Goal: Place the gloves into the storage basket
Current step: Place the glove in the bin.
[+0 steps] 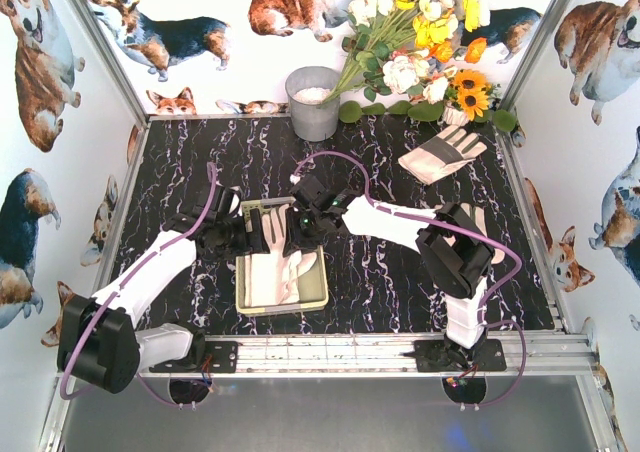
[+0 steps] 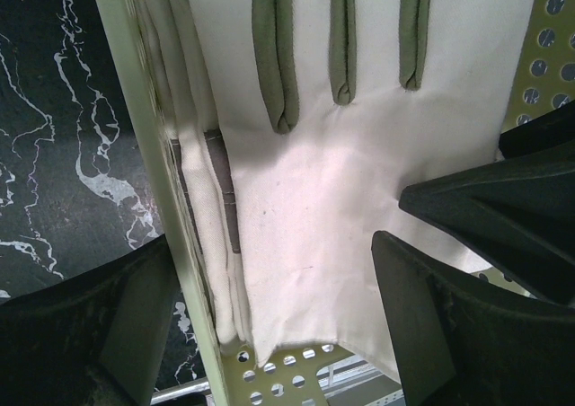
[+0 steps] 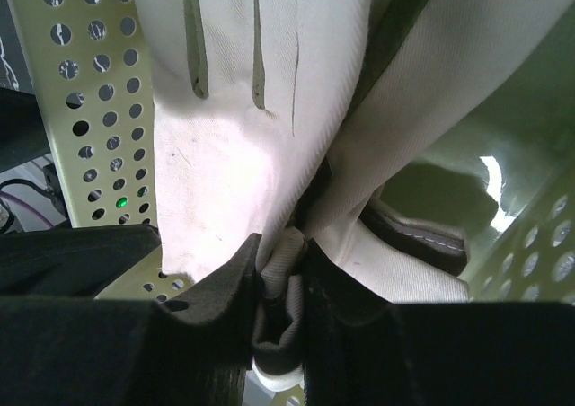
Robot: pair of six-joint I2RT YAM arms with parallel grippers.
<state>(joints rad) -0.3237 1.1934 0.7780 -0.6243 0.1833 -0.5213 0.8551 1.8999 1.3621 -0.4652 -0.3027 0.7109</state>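
- Pinching a bunched fold of the top glove [image 3: 234, 154] with the right pincer [image 3: 283, 271], jaws narrow and closed on the cloth
- Hanging low inside the storage basket [image 1: 318, 297], with perforated wall to either side of that pincer and the glove's fingers stretching away ahead of it
- Standing wide and holding nothing with the left pincer [image 2: 278, 289], straddling the basket's long wall: one finger outside over the bench [image 2: 54, 154], the other inside above the cream palm
- Judging the step in hand as the release, the glove lying within the rim already, with at least one more layered beneath it
- Opening the right pincer fully before any lift, then rising straight up, looking like the safe way, so the fold is not dragging back out
- Watching the left pincer's inner finger, just above the palm, for snagging the cloth on the way up
- Leaving for later another glove [image 1: 443, 154], lying on the bench well beyond both pincers, near the flowers [image 1: 420, 32]
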